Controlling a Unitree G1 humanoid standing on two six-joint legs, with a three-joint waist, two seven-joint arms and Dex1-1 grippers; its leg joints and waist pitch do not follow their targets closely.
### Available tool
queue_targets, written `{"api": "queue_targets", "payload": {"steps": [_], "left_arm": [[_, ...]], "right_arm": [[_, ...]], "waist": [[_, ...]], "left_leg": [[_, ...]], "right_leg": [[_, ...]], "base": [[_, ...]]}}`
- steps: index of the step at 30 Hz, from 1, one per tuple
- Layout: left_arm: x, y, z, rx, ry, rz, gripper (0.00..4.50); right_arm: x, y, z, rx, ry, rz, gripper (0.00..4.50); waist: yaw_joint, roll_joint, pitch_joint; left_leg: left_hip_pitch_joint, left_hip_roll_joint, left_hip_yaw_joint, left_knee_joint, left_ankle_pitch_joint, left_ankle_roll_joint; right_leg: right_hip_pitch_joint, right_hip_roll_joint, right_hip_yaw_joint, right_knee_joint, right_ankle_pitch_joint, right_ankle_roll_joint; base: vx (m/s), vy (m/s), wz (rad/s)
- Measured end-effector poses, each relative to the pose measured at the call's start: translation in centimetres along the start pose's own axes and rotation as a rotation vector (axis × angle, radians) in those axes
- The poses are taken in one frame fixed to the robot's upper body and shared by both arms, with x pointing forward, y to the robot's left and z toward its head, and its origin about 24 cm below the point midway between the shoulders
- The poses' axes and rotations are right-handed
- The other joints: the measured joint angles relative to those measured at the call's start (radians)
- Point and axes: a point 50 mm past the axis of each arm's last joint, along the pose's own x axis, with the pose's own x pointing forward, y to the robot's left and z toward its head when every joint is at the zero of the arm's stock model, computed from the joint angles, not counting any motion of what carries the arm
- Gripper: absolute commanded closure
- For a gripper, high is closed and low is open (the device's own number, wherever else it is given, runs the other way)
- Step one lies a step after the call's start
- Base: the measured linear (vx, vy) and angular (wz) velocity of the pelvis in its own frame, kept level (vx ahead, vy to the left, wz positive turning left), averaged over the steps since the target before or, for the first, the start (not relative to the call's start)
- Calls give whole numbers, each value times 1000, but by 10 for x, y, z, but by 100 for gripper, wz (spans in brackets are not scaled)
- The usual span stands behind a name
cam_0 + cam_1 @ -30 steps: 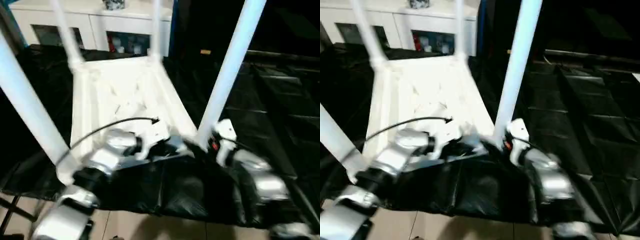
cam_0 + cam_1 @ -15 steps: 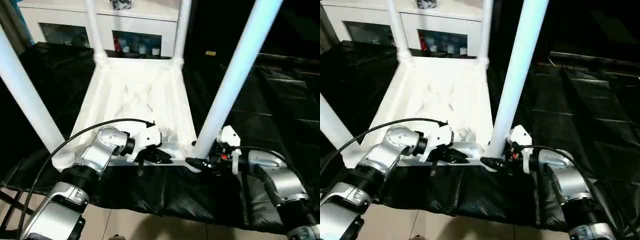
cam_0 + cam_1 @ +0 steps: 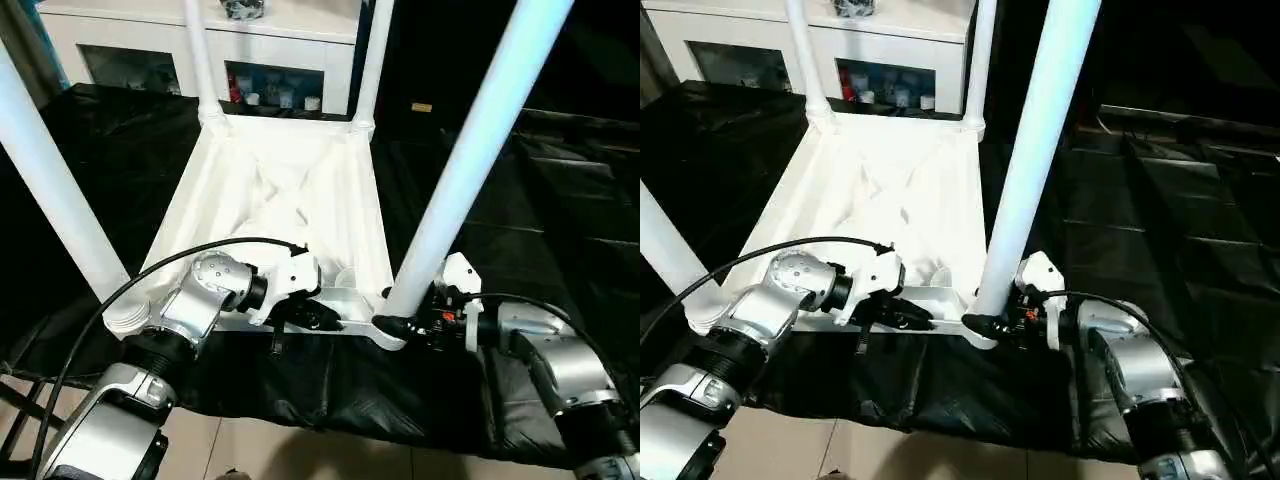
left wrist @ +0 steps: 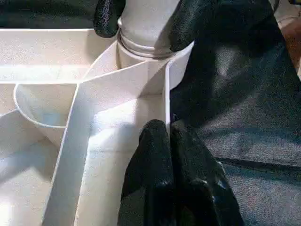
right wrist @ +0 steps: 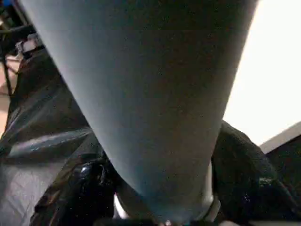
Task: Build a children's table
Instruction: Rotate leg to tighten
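- Tabletop [image 3: 285,195] lies upside down on the black sheet [image 3: 560,210], ribbed side up, with all four legs standing in its corner sockets; the long sides run away from us.
- Our next move, we judge, turns on the near right leg [image 3: 470,160]: it rises steeply from its socket, leaning a little to our right, and its base sits between the fingers of our right hand [image 3: 400,325].
- Our right hand comes in level from the right, one black finger on each side of the leg's ridged collar [image 4: 141,44]; the fingers straddle it, but we cannot tell whether they press on it.
- Our left hand [image 3: 310,315] has its fingers pressed together, one on each side of the near edge wall [image 4: 165,108] of the tabletop, just beside that same socket; it grips that wall.
- Both forearms reach inward toward this one corner, the right nearer the leg, the left bracing the top.
- A white cabinet [image 3: 150,45] stands beyond the far legs.
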Motion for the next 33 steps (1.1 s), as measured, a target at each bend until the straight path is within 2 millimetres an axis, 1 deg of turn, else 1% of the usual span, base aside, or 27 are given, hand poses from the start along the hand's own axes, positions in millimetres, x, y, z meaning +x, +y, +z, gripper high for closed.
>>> {"api": "queue_targets", "payload": {"steps": [4,7,8,10,11,12,14,15,16,17,18,20,21,23,24,27,31,33], "left_arm": [[9,7,1,-54,-4,124,450],[19,10,4,-93,-12,201,450],[22,11,5,-108,-19,228,450],[28,12,7,-123,-26,255,450],[31,12,8,-127,-28,281,450],[33,13,10,-125,-25,297,450],[35,13,11,-123,-26,308,450],[35,13,11,-123,-27,308,450],[35,13,11,-123,-27,308,450],[35,13,12,-121,-28,308,450],[35,13,12,-120,-29,307,450],[35,13,13,-115,-33,299,450],[36,12,13,-112,-35,293,450],[36,10,15,-101,-40,270,450],[34,10,14,-95,-41,256,450],[28,9,13,-82,-47,218,450],[19,6,9,-64,-48,155,450],[13,5,6,-54,-41,123,450]], "right_arm": [[14,-6,-5,69,-90,-229,207],[25,-15,-4,115,-125,-382,207],[30,-18,-2,131,-136,-440,207],[36,-21,0,155,-150,-515,207],[43,-23,3,176,-156,-576,207],[48,-24,6,190,-159,-618,207],[52,-26,8,190,-156,-665,207],[52,-26,8,183,-156,-670,207],[52,-25,9,179,-159,-672,172],[52,-25,9,176,-165,-672,151],[51,-25,9,175,-168,-672,151],[50,-26,9,165,-172,-655,127],[49,-26,9,159,-173,-644,127],[42,-26,8,129,-165,-591,103],[39,-26,8,107,-156,-548,103],[31,-22,7,50,-130,-442,79],[21,-16,4,0,-89,-295,79],[15,-14,5,-22,-54,-212,79]], "waist": [[-9,-2,-1],[-28,-2,-1],[-37,-2,-1],[-45,-2,-1],[-52,-2,-1],[-57,-2,-2],[-58,-2,-2],[-58,-1,-2],[-58,-1,-2],[-58,0,-2],[-58,0,-2],[-57,0,-2],[-56,0,-2],[-51,0,-2],[-49,0,-2],[-40,1,-2],[-29,1,-1],[-26,2,-1]], "left_leg": [[2,0,-1,2,0,0],[3,-1,-3,3,0,0],[3,-1,-3,3,0,0],[2,-1,-4,3,0,0],[2,-1,-4,3,0,0],[2,-1,-4,3,0,0],[2,-1,-4,3,0,0],[2,-1,-4,3,0,0],[2,-1,-4,3,0,0],[2,-1,-4,3,0,0],[2,-1,-4,3,0,0],[1,-1,-3,3,0,0],[1,-1,-3,2,0,0],[1,-1,-2,2,0,0],[0,-1,-2,1,0,0],[0,-1,-1,-4,0,0],[-1,0,-1,-7,0,0],[0,-1,-1,-6,0,0]], "right_leg": [[2,0,1,0,-3,5],[1,-1,1,-3,-3,5],[0,-1,1,-4,-3,5],[-1,-1,1,-5,-3,5],[-1,-1,1,-4,-3,5],[-2,-1,1,-4,-3,5],[-1,-1,0,-4,-3,5],[-1,-1,0,-3,-3,5],[-1,-1,0,-3,-3,5],[-1,-1,0,-3,-3,5],[-1,0,0,-3,-2,4],[-2,0,0,-2,-1,4],[-2,0,0,-2,-1,3],[-2,0,0,-2,0,2],[-2,0,0,-2,2,-2],[-3,0,0,-2,1,0],[-5,1,-1,-2,-1,0],[-4,0,0,-2,-1,0]], "base": [[0,0,0],[0,0,0],[0,0,0],[0,0,0],[0,0,0],[0,0,0],[0,0,0],[0,0,0],[0,0,0],[0,0,0],[0,0,0],[0,0,0],[0,0,0],[0,0,0],[0,0,0],[0,0,0],[0,0,0],[0,0,0]]}}
